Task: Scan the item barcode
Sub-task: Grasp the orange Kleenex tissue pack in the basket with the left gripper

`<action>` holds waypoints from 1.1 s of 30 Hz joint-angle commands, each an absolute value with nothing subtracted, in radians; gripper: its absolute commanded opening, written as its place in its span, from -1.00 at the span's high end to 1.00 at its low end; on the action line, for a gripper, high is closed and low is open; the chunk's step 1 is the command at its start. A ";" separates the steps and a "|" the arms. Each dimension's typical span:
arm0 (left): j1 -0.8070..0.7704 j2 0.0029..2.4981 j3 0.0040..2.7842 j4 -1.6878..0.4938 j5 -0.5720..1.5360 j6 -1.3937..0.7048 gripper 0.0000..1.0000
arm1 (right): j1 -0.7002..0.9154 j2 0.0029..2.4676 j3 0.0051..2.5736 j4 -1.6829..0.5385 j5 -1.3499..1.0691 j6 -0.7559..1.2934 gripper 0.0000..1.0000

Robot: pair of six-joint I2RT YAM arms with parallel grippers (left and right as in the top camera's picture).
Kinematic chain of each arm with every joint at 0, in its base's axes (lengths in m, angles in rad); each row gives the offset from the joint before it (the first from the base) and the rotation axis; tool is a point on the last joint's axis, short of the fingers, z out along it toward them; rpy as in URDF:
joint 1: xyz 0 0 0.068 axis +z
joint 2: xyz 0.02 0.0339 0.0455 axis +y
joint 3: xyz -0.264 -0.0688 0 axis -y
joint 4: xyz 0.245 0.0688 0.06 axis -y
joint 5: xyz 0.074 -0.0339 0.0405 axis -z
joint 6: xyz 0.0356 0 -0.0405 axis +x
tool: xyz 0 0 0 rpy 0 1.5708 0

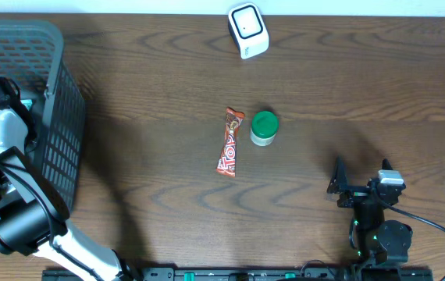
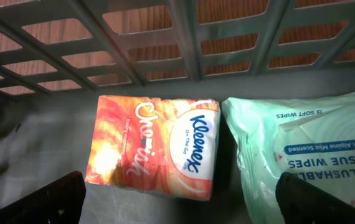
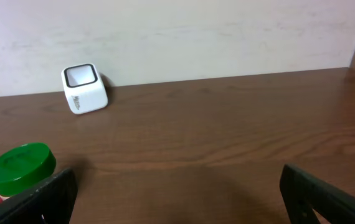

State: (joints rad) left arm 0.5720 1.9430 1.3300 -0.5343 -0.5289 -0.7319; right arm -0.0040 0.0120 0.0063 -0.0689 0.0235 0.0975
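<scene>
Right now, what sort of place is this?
Probably a mock shop checkout on a table: a white scanner stands at the far edge, a grey basket holds tissues and wipes, and a snack bar and green-lidded jar sit mid-table.

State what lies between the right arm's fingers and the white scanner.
Nothing but bare wooden table separates the right fingers from the scanner; the green-lidded jar stands off that line. The overhead view shows it.
</scene>
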 commanded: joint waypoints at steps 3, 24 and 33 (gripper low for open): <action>0.574 2.012 1.323 -0.525 -0.532 -0.725 -0.95 | 0.006 0.007 0.006 -0.072 0.032 0.088 -0.99; 0.627 2.057 1.323 -0.564 -0.531 -0.586 -0.96 | 0.006 0.007 0.006 -0.072 0.032 0.088 -0.99; 0.633 2.058 1.323 -0.612 -0.531 -0.583 -0.96 | 0.006 0.007 0.006 -0.072 0.032 0.088 -0.99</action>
